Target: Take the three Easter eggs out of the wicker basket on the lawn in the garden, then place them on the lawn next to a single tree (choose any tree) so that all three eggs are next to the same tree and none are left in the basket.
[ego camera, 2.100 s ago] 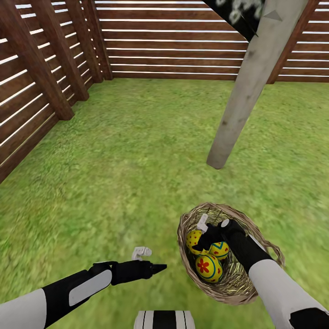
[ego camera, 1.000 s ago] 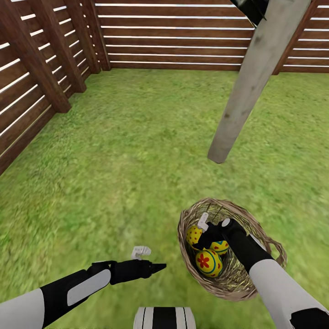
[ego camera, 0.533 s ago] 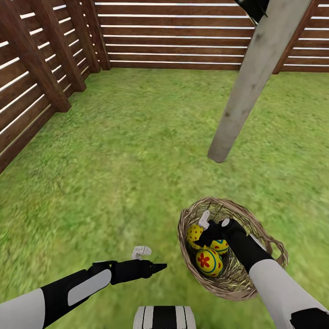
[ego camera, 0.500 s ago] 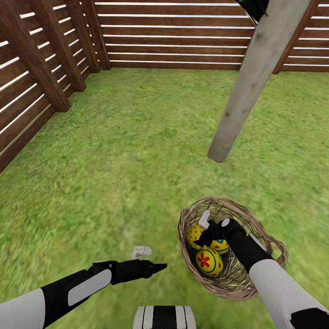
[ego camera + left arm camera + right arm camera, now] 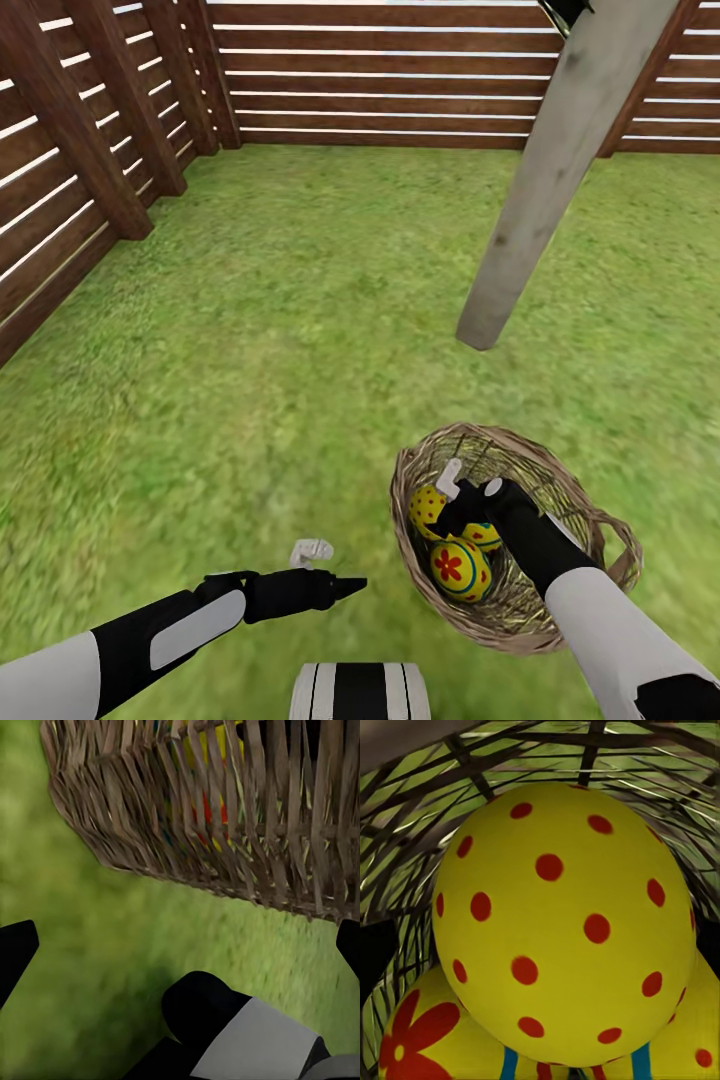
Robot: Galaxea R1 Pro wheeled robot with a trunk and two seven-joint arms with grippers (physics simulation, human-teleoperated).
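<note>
Right pincer [image 5: 455, 492] reaches down inside the wicker basket [image 5: 590, 510], its tip beside the dotted egg [image 5: 428, 505]; whether its fingers are apart or clamped on anything cannot be told. From the right wrist view that dotted egg [image 5: 562, 922] looms very close, resting over the flower egg [image 5: 412, 1039] and a zigzag-banded egg [image 5: 675, 1050], with dark weave behind. All three eggs lie in the basket, the flower egg [image 5: 460, 568] nearest the robot and the banded one [image 5: 486, 536] partly under the arm. Left pincer [image 5: 318, 566] hovers over the lawn [image 5: 250, 350] just beside the basket, fingers spread apart and holding nothing. A pale tree [image 5: 560, 170] trunk meets the grass beyond the basket, before the slatted fence [image 5: 380, 90].
</note>
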